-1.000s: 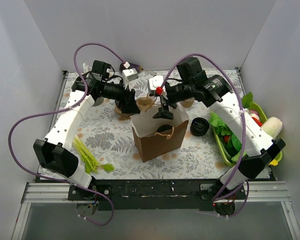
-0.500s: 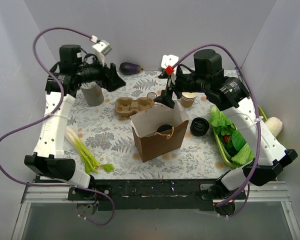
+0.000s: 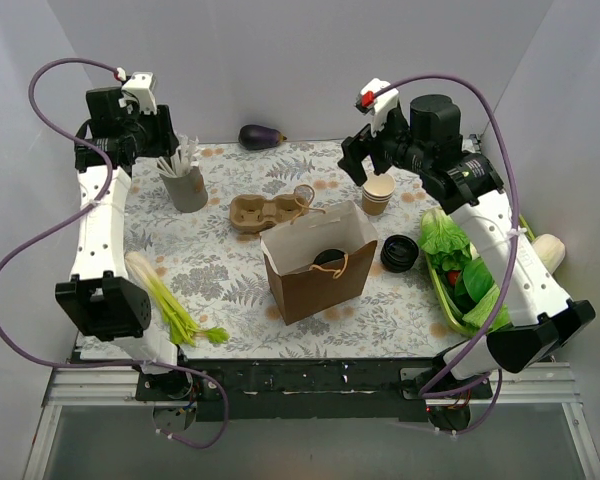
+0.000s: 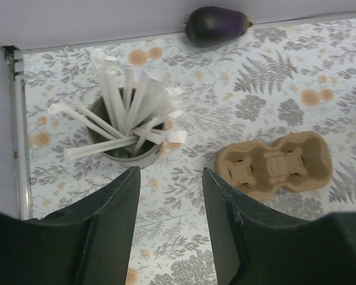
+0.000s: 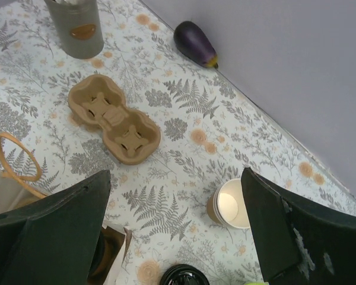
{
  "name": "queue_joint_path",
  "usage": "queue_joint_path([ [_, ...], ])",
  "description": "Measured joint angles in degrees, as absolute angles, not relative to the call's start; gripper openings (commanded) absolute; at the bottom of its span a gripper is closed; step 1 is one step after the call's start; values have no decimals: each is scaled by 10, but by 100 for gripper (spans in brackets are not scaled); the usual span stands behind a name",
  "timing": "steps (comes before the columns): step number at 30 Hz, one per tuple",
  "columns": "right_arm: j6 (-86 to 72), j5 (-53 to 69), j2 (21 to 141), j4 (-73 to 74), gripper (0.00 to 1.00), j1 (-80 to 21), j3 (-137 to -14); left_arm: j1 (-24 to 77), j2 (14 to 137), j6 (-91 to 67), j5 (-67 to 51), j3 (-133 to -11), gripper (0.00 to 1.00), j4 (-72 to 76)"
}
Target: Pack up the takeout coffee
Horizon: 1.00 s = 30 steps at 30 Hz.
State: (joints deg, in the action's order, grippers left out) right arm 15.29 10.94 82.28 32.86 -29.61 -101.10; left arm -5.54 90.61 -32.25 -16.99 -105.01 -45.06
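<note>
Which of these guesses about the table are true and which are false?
1. A cup with a black lid sits inside the brown paper bag. True.
2. The cardboard cup carrier holds two cups. False: both pockets are empty.
3. The eggplant lies by the back wall. True.
4. The right pincer grips the lidless paper cup. False: it hangs open above it, holding nothing.
5. The grey holder is full of spoons. False: it holds white wrapped sticks, perhaps straws.

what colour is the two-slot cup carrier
Tan: the moulded-pulp two-slot cup carrier shows best in the left wrist view.
</note>
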Motion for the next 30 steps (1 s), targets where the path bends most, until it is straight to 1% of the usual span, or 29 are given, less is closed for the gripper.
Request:
queue_joint_path([
  [4,144,106,822,327,98,-289,-989,-65,977,-324,-123,-1087,46,-442],
  [9,134,107,817,322,98,-288,-964,-81,1098,-316,-83,-1187,44,-450],
  [17,123,114,806,315,97,-279,-939,-97,1213,-294,-79,-1294,39,-441],
  [20,122,117,806,314,97,-277,-939,-97,1236,-292,-86,-1313,38,-415],
  [30,122,122,810,315,97,-270,-939,-107,1254,-327,-136,-1309,35,-351],
])
